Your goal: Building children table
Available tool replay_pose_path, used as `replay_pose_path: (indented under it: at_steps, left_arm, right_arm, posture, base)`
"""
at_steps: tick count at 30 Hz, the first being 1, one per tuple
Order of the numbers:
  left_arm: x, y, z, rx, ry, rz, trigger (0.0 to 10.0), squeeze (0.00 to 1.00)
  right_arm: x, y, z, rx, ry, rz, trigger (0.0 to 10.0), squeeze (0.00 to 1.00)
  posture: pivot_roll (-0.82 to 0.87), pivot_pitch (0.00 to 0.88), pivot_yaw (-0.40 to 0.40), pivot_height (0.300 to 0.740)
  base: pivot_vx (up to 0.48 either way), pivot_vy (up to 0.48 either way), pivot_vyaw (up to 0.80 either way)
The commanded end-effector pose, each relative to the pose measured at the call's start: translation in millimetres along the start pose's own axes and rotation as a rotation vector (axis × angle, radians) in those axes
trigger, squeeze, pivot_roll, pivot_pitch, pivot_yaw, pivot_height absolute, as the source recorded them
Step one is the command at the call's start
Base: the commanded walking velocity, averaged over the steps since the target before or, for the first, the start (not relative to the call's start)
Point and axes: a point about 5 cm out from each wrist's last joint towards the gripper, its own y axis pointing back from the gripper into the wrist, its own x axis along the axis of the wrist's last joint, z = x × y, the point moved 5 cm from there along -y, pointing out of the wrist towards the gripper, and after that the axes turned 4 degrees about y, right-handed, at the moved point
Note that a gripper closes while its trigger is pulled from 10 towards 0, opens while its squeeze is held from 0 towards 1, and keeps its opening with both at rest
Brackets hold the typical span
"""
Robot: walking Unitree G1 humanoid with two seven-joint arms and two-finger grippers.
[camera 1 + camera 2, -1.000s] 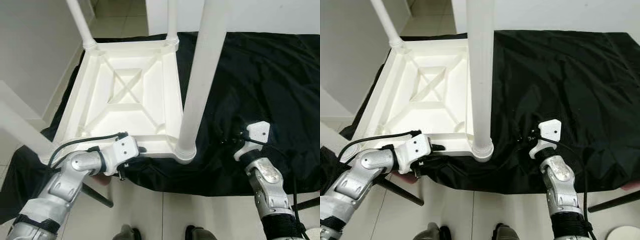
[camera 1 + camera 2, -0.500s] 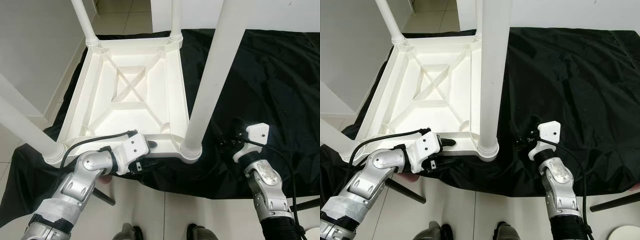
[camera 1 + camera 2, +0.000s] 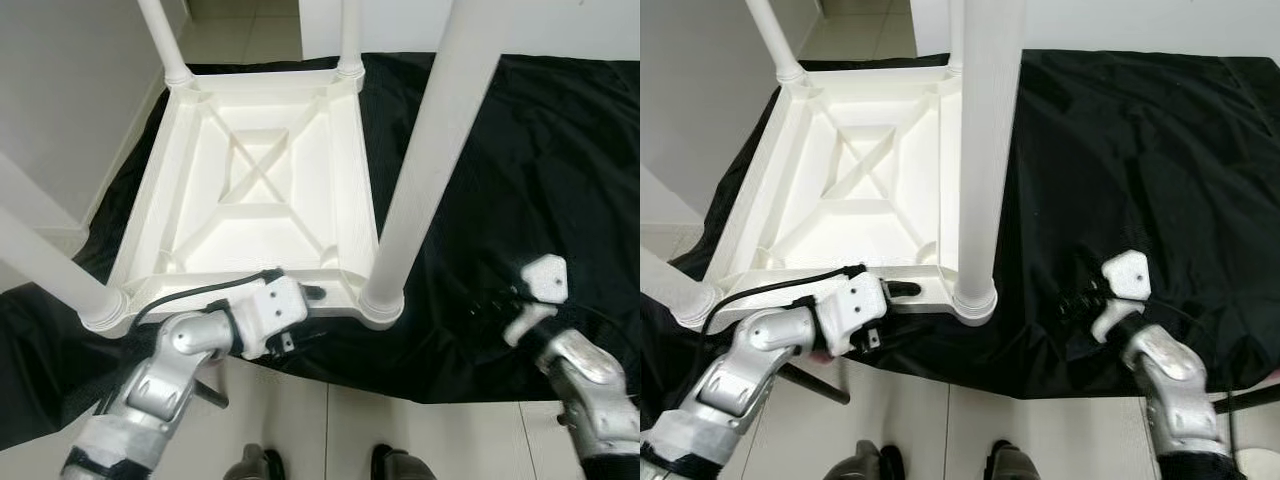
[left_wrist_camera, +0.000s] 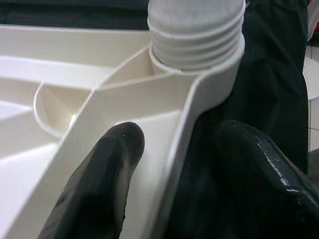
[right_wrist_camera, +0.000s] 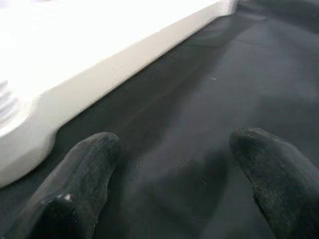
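The white children's table point(image 3: 260, 200) lies upside down on a black cloth point(image 3: 520, 150), and its legs stand up from the corners. The near-right leg point(image 3: 430, 150) rises from a ribbed socket point(image 4: 197, 30). My left gripper point(image 3: 310, 295) is at the table's near rim point(image 4: 164, 99), just left of that socket. It is open, with one finger point(image 4: 102, 169) inside the rim and the other point(image 4: 254, 169) outside over the cloth. My right gripper point(image 3: 490, 305) hovers open over the cloth to the right of the leg, its fingers point(image 5: 82, 174) wide apart and holding nothing.
The cloth spreads wide to the right of the table. Pale tiled floor point(image 3: 330, 430) runs along the near edge, where my feet point(image 3: 250, 465) stand. A white wall point(image 3: 60, 90) closes the left side. A dark rod point(image 3: 810, 385) pokes out from under the cloth near my left arm.
My left gripper has slid right along the near rim, closer to the near-right leg's socket. My right arm has shifted a little right, away from the table. The camera has moved slightly.
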Motion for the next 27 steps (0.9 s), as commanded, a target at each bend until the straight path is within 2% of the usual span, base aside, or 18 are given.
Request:
replay_pose_path:
  at_steps: [1, 6, 8, 9, 10, 13, 18, 22, 24, 25, 27]
  left_arm:
    - [-2, 0.9, -19.0, 0.192, 0.024, -0.001, 10.0, 0.00]
    - [2, -0.3, -19.7, 0.206, 0.074, 0.013, 10.0, 0.00]
    - [4, 0.1, -20.9, 0.208, 0.075, 0.023, 10.0, 0.00]
    - [4, 0.1, -20.9, 0.208, 0.075, 0.023, 10.0, 0.00]
    - [4, 0.7, -21.8, 0.206, 0.064, 0.020, 10.0, 0.00]
    - [5, 2.7, -23.7, 0.203, 0.048, 0.014, 10.0, 0.00]
    - [4, 8.3, -32.0, 0.224, 0.052, -0.005, 10.0, 0.00]
    - [4, 9.3, -33.4, 0.227, 0.053, -0.009, 10.0, 0.00]
    - [4, 10.1, -33.9, 0.233, 0.039, -0.015, 10.0, 0.00]
    - [4, 10.1, -33.9, 0.233, 0.039, -0.015, 10.0, 0.00]
    - [5, 10.1, -34.5, 0.242, 0.028, -0.015, 10.0, 0.00]
  right_arm:
    - [4, 14.1, -17.5, 0.154, -0.017, -0.018, 10.0, 0.00]
    - [8, 20.3, -27.5, 0.235, -0.016, -0.035, 10.0, 0.00]
    - [16, 21.1, -44.2, 0.337, -0.041, -0.010, 10.0, 0.00]
    - [16, 21.1, -44.2, 0.337, -0.041, -0.010, 10.0, 0.00]
    - [21, 20.5, -52.4, 0.390, -0.054, 0.006, 10.0, 0.00]
    - [29, 15.9, -61.7, 0.462, -0.053, 0.034, 10.0, 0.00]
    - [43, 0.9, -66.5, 0.492, -0.051, 0.102, 10.0, 0.00]
    - [46, -0.4, -69.1, 0.511, -0.060, 0.114, 10.0, 0.00]
    - [47, -15.3, -70.5, 0.489, -0.045, 0.131, 10.0, 0.00]
    - [47, -15.3, -70.5, 0.489, -0.045, 0.131, 10.0, 0.00]
    - [48, -27.3, -70.5, 0.451, -0.048, 0.137, 10.0, 0.00]
  posture:
    - [-0.07, 0.159, 0.082, 0.740]
    - [-0.08, 0.151, 0.097, 0.740]
    - [-0.09, 0.150, 0.106, 0.740]
    - [-0.09, 0.150, 0.106, 0.740]
    - [-0.09, 0.148, 0.110, 0.740]
    - [-0.09, 0.146, 0.115, 0.740]
    - [-0.08, 0.139, 0.114, 0.740]
    - [-0.08, 0.136, 0.115, 0.740]
    - [-0.07, 0.131, 0.100, 0.740]
    - [-0.07, 0.131, 0.100, 0.740]
    - [-0.06, 0.129, 0.092, 0.740]
  base:
    - [0.000, 0.000, 0.00]
    - [0.000, 0.000, 0.00]
    - [0.000, 0.000, 0.00]
    - [0.000, 0.000, 0.00]
    - [0.000, 0.000, 0.00]
    - [0.000, 0.000, 0.00]
    - [0.000, 0.000, 0.00]
    - [0.000, 0.000, 0.00]
    - [0.000, 0.000, 0.00]
    - [0.000, 0.000, 0.00]
    - [0.000, 0.000, 0.00]
